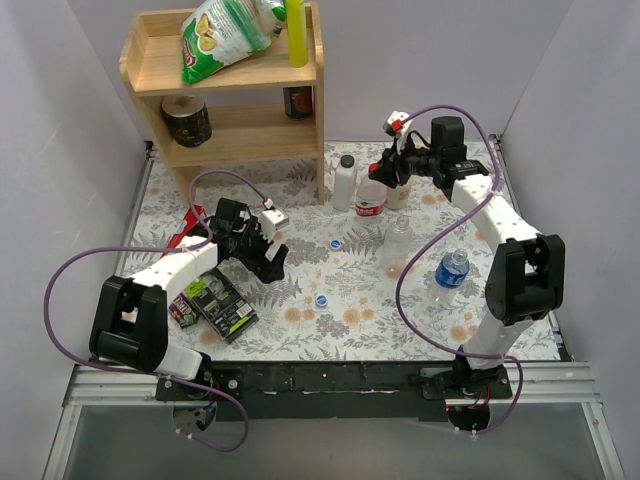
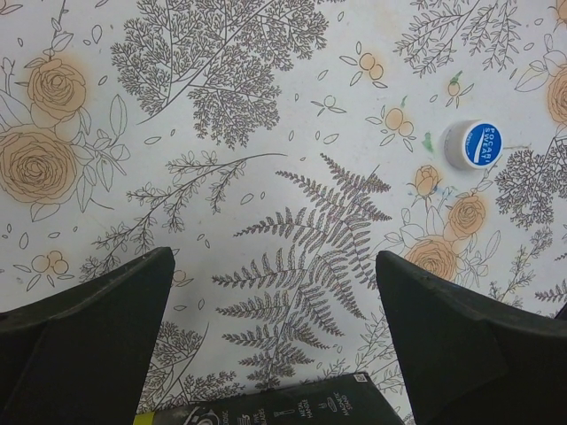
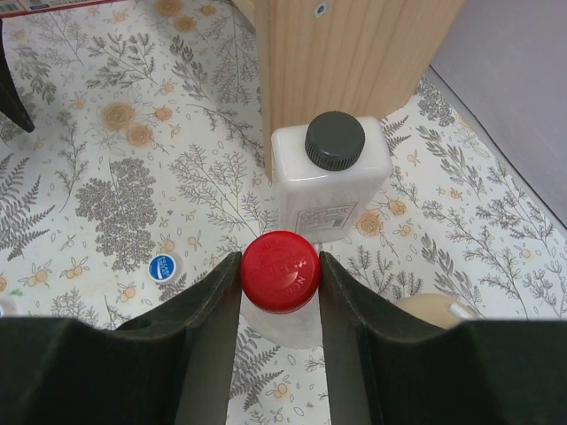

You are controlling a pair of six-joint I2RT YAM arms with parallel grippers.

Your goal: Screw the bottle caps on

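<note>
My right gripper point(image 3: 281, 266) is opening around the red cap point(image 3: 281, 271), which sits on top of a clear red-labelled bottle point(image 1: 370, 205) standing at the back of the table. In the top view the cap shows at this gripper's fingertips. One blue cap point(image 3: 162, 266) lies on the cloth left of that bottle and also shows in the top view point(image 1: 336, 243). A second blue cap point(image 2: 473, 143) lies nearer the front point(image 1: 322, 299). My left gripper point(image 2: 275, 292) is open and empty above bare cloth point(image 1: 270, 258), with that cap off to its right.
A white bottle with a black cap point(image 3: 330, 173) stands just behind the red cap, by the wooden shelf point(image 3: 354, 44). A cream bottle point(image 3: 434, 310) stands right of it. An uncapped clear bottle point(image 1: 397, 245) and a blue-labelled bottle point(image 1: 451, 275) stand mid-right. Black packages point(image 1: 222, 303) lie under the left arm.
</note>
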